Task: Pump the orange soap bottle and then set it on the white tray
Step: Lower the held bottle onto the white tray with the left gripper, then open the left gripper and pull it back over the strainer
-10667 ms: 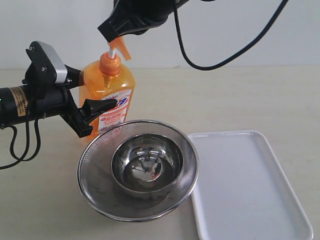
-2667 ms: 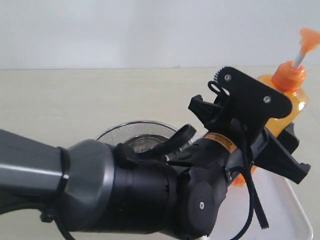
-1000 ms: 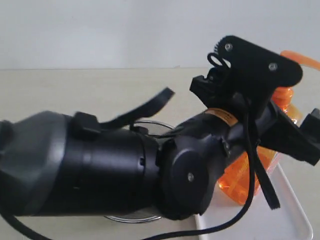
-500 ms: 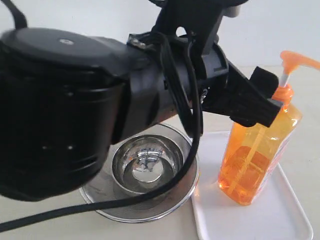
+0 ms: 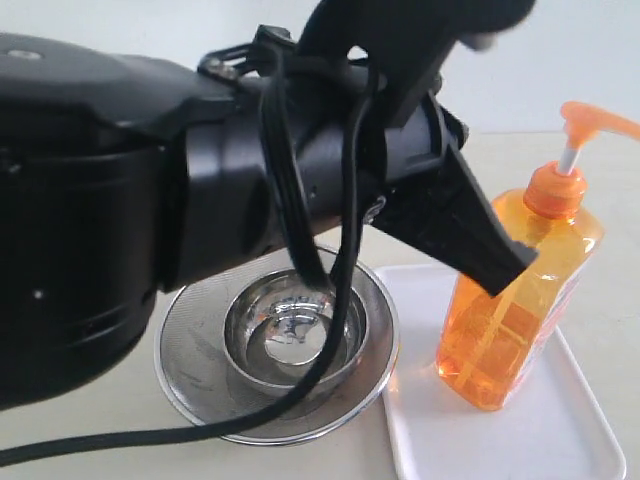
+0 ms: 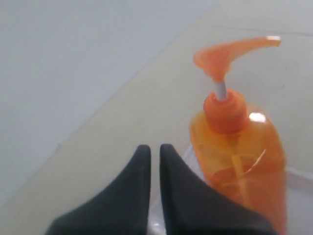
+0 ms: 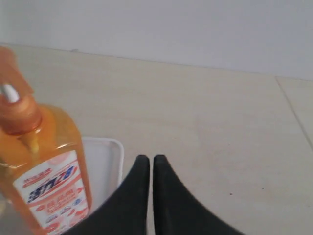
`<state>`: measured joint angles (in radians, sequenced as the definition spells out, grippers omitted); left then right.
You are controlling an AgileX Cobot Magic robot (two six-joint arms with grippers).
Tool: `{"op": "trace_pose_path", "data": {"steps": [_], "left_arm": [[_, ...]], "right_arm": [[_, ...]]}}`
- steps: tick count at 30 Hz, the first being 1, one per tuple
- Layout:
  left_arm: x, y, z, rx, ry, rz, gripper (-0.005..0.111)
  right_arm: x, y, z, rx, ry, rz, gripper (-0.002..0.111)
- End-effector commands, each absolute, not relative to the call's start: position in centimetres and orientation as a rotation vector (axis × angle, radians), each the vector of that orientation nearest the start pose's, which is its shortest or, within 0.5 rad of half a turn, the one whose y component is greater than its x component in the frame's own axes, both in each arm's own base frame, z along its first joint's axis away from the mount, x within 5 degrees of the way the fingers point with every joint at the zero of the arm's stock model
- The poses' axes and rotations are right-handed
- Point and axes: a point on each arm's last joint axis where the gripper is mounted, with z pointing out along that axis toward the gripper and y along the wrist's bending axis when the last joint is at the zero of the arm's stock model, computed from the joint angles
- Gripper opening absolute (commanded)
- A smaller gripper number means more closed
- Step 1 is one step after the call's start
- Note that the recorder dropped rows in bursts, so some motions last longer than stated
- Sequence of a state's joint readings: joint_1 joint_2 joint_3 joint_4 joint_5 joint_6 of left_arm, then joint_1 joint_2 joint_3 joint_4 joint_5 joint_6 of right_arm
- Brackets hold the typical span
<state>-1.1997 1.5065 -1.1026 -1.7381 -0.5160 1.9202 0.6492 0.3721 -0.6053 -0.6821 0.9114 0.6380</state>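
The orange soap bottle stands upright on the white tray, its pump head raised on the white stem. My left gripper is shut and empty, its tip just left of the bottle and apart from it. In the left wrist view the shut gripper sits beside the bottle. My right gripper is also shut and empty, hanging off to one side of the bottle near the tray's corner.
A round steel mesh strainer holding a steel bowl sits left of the tray, touching its edge. The bulky left arm fills the left and middle of the exterior view. Bare beige table lies beyond the tray.
The left gripper has let go of the bottle, drawn back to the left and shut. The bottle stays standing on the tray.
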Motion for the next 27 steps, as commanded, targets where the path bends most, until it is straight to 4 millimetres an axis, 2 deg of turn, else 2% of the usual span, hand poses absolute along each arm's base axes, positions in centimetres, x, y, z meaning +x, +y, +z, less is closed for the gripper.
{"op": "trace_pose_path", "data": {"steps": [1,5,8,10,12,13,17,20,22,25,27], "left_arm": [[16.4,-29.4,31.9,0.978,1.663,-0.089,0.005],[16.4,-29.3,31.8,0.938,1.688,-0.101,0.005],[17.2,-28.7,31.4,0.891,1.718,-0.015,0.005],[18.3,-28.0,30.4,0.886,1.746,0.054,0.005],[19.9,-27.2,28.3,0.933,1.791,0.049,0.005],[21.0,-26.8,26.6,0.995,1.821,-0.035,0.005],[22.8,-26.4,24.3,1.145,1.811,-0.308,0.005],[26.2,-24.5,22.1,1.176,1.846,-0.459,0.005],[27.9,-23.6,21.6,1.147,1.838,-0.601,0.005],[28.3,-24.3,22.1,1.252,1.630,-0.871,0.005],[28.6,-24.7,22.0,1.260,1.609,-0.905,0.005]], "right_arm": [[7.0,0.9,32.3,-0.193,1.940,0.166,0.000],[7.5,1.6,31.3,-0.234,1.932,0.176,0.000],[7.8,1.7,30.1,-0.220,1.972,0.163,0.000],[7.8,1.8,29.7,-0.183,1.980,0.188,0.000],[8.0,2.3,29.0,-0.191,1.951,0.238,0.000],[8.1,2.6,28.6,-0.208,1.936,0.266,0.000],[8.3,2.8,27.7,-0.209,1.963,0.263,0.000],[8.7,3.6,26.6,-0.265,1.949,0.291,0.000],[9.2,3.8,25.4,-0.248,1.976,0.282,0.000],[10.3,3.8,24.6,-0.171,1.977,0.227,0.000],[11.1,4.2,24.4,-0.202,1.976,0.181,0.000]]}}
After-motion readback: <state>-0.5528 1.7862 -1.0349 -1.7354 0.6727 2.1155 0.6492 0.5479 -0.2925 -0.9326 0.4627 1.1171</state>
